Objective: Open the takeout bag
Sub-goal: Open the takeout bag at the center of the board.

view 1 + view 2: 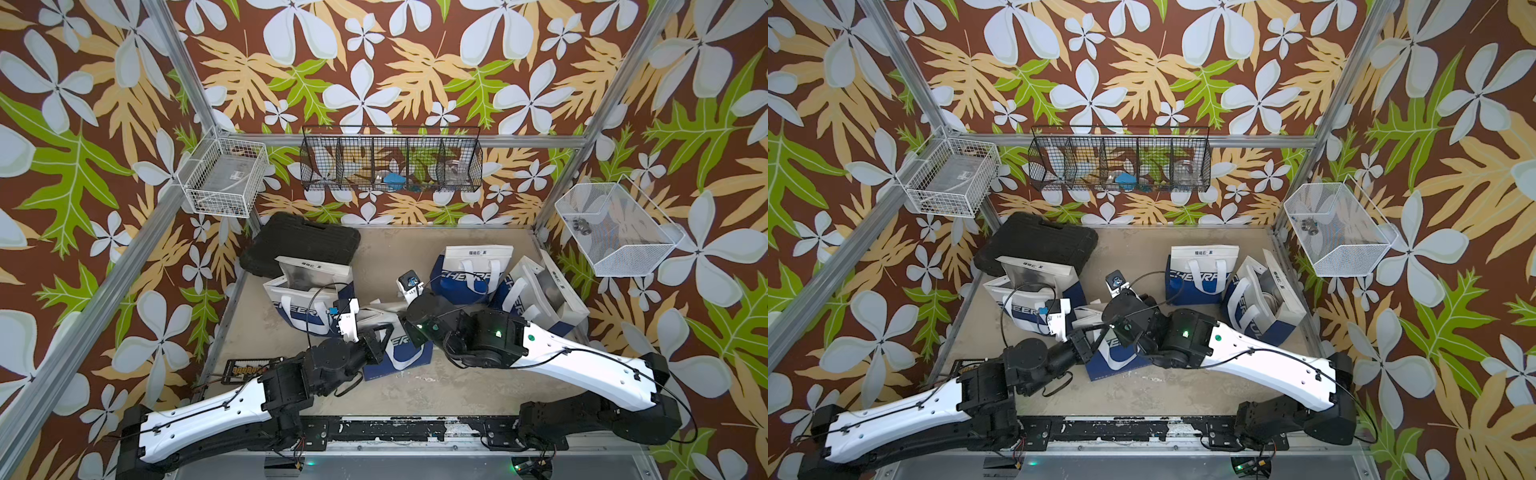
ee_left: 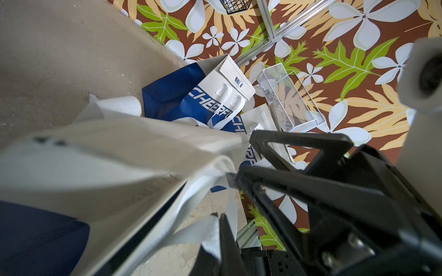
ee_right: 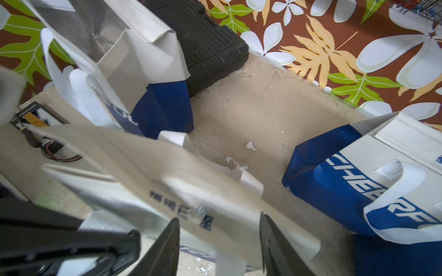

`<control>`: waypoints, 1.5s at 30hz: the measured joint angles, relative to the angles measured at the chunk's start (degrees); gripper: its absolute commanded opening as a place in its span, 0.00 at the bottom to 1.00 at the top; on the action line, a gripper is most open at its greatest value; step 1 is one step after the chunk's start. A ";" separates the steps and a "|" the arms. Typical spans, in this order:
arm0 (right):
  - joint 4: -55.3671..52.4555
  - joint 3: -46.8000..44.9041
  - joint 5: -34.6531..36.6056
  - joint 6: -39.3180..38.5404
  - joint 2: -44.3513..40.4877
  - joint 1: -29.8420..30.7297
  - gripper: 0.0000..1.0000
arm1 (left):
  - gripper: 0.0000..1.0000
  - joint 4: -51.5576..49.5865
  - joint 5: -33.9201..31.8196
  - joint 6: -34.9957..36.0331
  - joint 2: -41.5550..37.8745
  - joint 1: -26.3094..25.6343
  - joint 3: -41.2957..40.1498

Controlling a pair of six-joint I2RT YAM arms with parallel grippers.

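Bag (image 1: 409,353) at centre of table (image 1: 478,386), between grippers. Left gripper (image 2: 221,224) clamped tight on bag's white fabric, probably handle strap; view blurred. Right gripper (image 3: 218,218) fingers apart, straddling bag's top flap.

Top views overhead, wrist views close on bag (image 2: 107,153)

Takeout bag (image 1: 286,299) (image 1: 409,357) (image 1: 465,286) (image 1: 515,303): four. Wire basket (image 1: 224,174) (image 1: 390,143) (image 1: 615,249): three. Robot arm (image 1: 208,415) (image 1: 582,365): two. Black case (image 1: 303,241): one. Small board (image 1: 243,368): one.
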 measured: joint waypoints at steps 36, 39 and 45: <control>3.87 3.37 -0.48 -9.84 4.87 -9.92 0.00 | 0.00 -7.15 -1.38 -0.35 -2.51 0.02 -0.24; 0.79 6.51 4.31 -9.14 4.68 -12.44 0.00 | 0.00 -10.67 -2.29 -0.85 -4.87 0.02 -0.66; -3.34 7.93 3.91 -8.96 3.87 -12.61 0.00 | 0.00 -17.31 -5.03 -0.85 -9.05 0.02 0.52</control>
